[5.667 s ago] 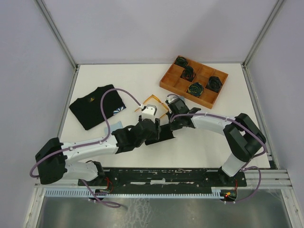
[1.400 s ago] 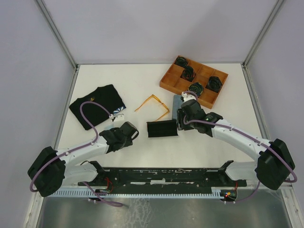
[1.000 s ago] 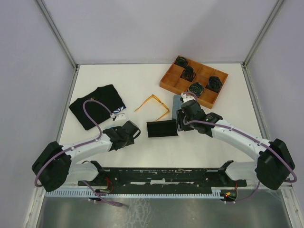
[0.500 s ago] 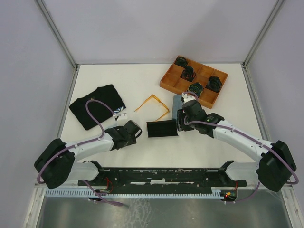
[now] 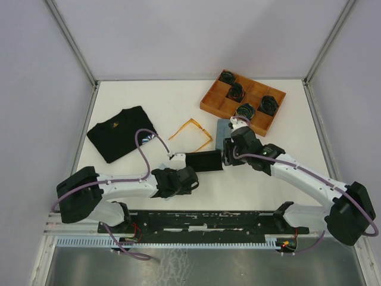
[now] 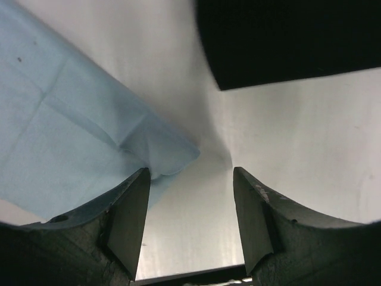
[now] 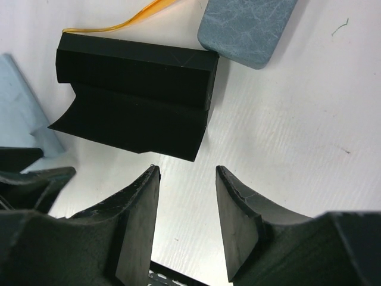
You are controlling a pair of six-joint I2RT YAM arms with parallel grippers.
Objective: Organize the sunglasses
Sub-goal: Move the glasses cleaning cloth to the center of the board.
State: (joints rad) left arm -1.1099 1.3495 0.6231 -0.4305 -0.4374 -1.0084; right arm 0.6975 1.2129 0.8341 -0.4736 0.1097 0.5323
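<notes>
Nearest you, the left gripper (image 6: 190, 179) hangs low over the worktop (image 6: 309, 149) with its fingers spread and nothing between them. One corner of a light blue cloth (image 6: 71, 137) lies just at its left finger.

At the 12 o'clock side of that gripper the black case (image 5: 203, 161) sits open and looks empty. The right gripper (image 7: 187, 179) stands at the case's 3 o'clock end, its fingers also spread and holding nothing.

The orange-yellow sunglasses (image 5: 191, 132) lie bare on the worktop at 11 o'clock from the black case, near it but not inside. The grey-blue case (image 5: 223, 127) lies at 1 o'clock from the black case.

Farther back, a wooden tray (image 5: 209, 106) sits at 1 o'clock and a black garment (image 5: 121, 132) at 10 o'clock.

Assessment: you are at an early stage. No eyewear is cased, and you have not yet picked up this pair. No red pair is visible in any view.
</notes>
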